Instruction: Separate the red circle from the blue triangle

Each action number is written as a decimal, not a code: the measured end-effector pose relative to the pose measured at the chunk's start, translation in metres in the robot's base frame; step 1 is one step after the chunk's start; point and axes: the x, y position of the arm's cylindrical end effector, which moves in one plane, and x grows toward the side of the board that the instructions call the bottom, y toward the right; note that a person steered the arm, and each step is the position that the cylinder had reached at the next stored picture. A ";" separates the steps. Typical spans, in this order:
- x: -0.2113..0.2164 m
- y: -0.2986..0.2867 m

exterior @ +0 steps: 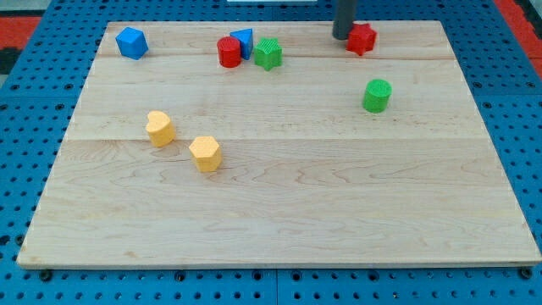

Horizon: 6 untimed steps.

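Now: red circle [229, 52] upright, touching blue triangle [243, 41].

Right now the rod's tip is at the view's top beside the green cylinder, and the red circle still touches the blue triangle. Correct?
Not quite. The camera view shows my tip at the view's top beside the red block, not the green cylinder, which stands apart below. The red circle does touch the blue triangle.

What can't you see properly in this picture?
- Blue triangle: in the camera view the red circle covers its lower left, so whether they touch is unclear.
- Rod: the view's top edge cuts off its upper part.
- My tip: beside the red block, contact unclear.
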 end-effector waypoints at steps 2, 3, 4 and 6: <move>0.000 -0.005; 0.000 -0.005; 0.000 -0.002; 0.000 -0.002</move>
